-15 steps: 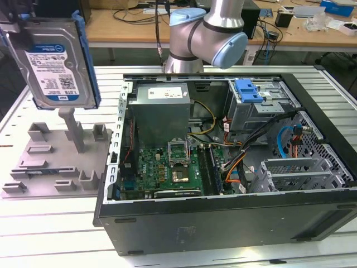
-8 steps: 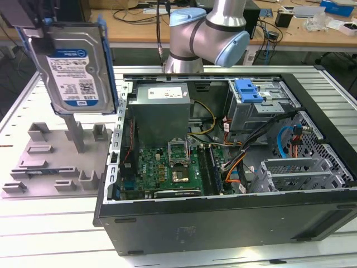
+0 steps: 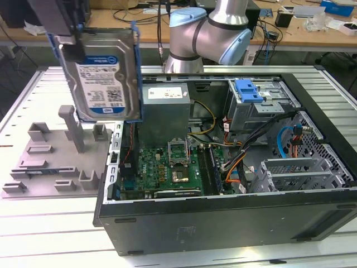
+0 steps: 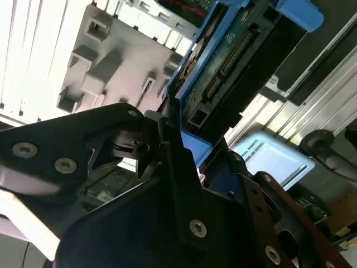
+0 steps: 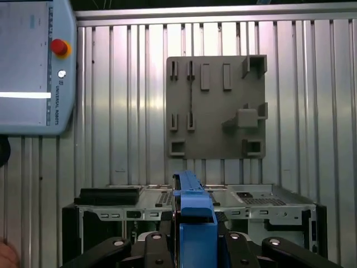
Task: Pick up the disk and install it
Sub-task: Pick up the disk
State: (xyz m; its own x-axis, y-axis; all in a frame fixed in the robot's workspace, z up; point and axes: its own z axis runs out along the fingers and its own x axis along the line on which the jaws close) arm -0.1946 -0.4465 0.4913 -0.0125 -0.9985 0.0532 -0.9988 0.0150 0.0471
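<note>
One disk (image 3: 106, 78) is up in the air at the upper left of the exterior view, standing on edge with its label facing the camera. The label is white with a blue band and several barcodes. Blue rails run along both of the disk's long sides. One pincer (image 3: 70, 47) grips it from above, its fingers closed onto the disk's upper end. In the first wrist view the black fingers (image 5: 159, 245) press in on both sides of the blue rail (image 5: 192, 204). In the second wrist view the disk's (image 4: 223, 72) green circuit-board side shows.

One grey holder (image 3: 56, 162) with upright posts lies flat on the ribbed metal worktop (image 3: 33, 223), below the disk on the exterior view's left, with a thin dark stick in its slots. One open computer case (image 3: 223, 223) lies on its side just beside the holder and takes up the middle and the exterior view's right. Inside it are one green main board (image 3: 167, 167), one grey power box (image 3: 165, 109) and one bright blue latch piece (image 3: 248, 89). One control tablet (image 5: 33, 67) with a red button rests on the worktop.
</note>
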